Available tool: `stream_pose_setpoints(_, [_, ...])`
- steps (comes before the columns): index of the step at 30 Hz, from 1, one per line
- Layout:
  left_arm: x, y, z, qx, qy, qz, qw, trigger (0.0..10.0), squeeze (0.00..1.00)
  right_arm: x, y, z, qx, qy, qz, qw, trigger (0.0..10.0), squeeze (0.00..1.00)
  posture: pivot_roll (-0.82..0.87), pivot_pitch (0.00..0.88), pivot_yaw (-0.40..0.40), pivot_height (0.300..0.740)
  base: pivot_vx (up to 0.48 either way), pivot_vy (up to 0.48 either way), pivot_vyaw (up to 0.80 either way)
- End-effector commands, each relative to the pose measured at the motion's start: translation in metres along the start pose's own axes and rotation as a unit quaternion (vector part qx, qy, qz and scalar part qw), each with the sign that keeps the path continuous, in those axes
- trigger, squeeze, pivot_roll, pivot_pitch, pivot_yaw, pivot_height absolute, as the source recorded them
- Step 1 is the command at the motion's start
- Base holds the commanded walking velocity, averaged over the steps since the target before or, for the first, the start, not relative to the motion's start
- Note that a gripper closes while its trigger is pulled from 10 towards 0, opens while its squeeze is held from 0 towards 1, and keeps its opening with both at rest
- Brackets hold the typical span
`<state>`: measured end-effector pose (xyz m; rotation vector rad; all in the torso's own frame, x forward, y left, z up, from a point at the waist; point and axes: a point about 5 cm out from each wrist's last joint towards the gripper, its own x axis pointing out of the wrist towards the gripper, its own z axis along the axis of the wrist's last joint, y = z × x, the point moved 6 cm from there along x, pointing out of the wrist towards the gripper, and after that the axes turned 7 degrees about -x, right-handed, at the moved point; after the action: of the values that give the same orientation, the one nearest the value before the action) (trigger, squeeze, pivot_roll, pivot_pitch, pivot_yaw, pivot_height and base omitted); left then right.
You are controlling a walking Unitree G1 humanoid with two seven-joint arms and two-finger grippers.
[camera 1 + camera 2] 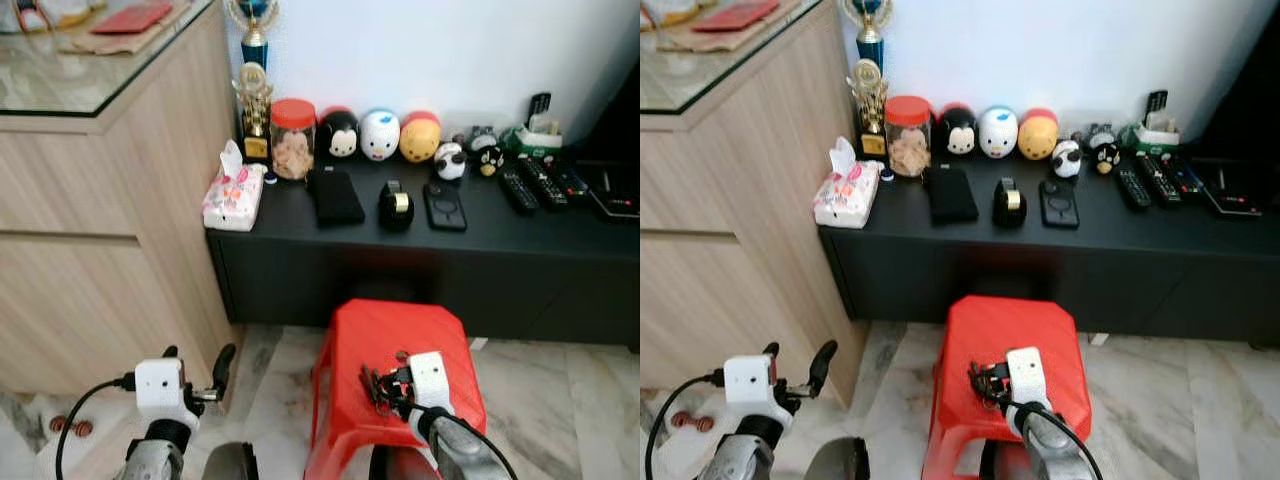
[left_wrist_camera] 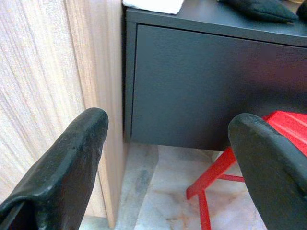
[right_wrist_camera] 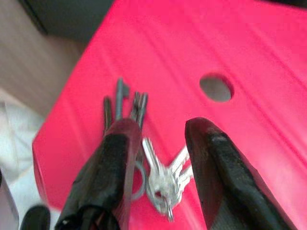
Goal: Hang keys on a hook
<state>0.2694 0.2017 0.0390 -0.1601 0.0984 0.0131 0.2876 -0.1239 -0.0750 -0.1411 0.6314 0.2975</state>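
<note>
I see the keys (image 3: pixel 160 179) lying on the red stool (image 1: pixel 380 340), between my right gripper (image 3: pixel 160 143)'s spread fingers, which straddle them without clamping; the bunch's darker keys poke out past one finger (image 3: pixel 108 167). That arm reaches low over the seat. My left gripper (image 2: pixel 168 139) hangs open near the wooden cabinet (image 1: pixel 90 250) and black console (image 1: pixel 420 260).

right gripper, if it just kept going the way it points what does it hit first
Most likely the bunch of silver keys lying between the open right gripper fingers, then the red plastic stool top beneath; depth is unclear.
</note>
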Motion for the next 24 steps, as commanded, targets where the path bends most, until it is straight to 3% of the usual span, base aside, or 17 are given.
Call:
stream_pose_setpoints(1, [-0.0017,0.0011,-0.0045,0.003,0.009,0.003,1.000,10.0,0.00,0.0013,0.0014,-0.0038,-0.007,0.017,0.016,1.000,10.0,0.00,0.06,0.049,-0.081,0.616,0.000,0.000,0.00])
stream_pose_setpoints(24, [-0.0021,0.0086,-0.0056,0.008,0.011,0.010,1.000,10.0,0.00,0.0043,-0.0035,-0.0105,-0.010,0.048,0.008,0.999,10.0,0.00,0.06,0.055,-0.083,0.616,0.000,0.000,0.00])
